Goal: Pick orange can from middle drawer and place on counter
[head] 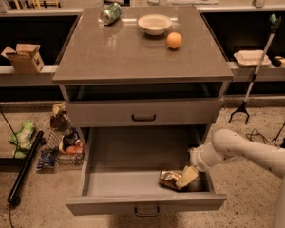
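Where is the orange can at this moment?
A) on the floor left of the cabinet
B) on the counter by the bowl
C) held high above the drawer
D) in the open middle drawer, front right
D: the orange can lies on the bottom of the middle drawer near its front right corner, with the gripper down in the drawer at its right side.

Speckled floor (52, 198), long pale shelves (9, 71) either side, dark recesses (42, 32) above them.
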Controlling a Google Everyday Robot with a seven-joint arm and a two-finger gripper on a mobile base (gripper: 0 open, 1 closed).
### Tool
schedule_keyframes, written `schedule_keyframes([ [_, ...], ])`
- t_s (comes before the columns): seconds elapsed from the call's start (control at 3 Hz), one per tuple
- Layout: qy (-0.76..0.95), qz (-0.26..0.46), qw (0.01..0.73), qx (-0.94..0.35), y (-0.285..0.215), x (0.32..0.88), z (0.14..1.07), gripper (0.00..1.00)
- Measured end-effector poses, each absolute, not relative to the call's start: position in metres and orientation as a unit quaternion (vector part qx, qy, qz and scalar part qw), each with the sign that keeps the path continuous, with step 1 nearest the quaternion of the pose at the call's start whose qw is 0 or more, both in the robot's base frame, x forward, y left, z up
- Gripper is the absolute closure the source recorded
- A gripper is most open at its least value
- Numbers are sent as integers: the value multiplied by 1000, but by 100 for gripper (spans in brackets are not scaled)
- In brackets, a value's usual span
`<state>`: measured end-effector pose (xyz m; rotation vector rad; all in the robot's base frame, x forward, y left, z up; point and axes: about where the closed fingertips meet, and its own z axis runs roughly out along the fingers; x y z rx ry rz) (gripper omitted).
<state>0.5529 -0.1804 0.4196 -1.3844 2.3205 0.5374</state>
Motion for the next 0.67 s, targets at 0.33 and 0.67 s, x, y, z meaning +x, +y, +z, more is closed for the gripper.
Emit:
schedule_keyframes([
  [0.33, 827, 187, 191, -495, -183, 557, 403, 0],
  [0.67, 827, 173, 186, -501, -178, 559, 390, 0],
])
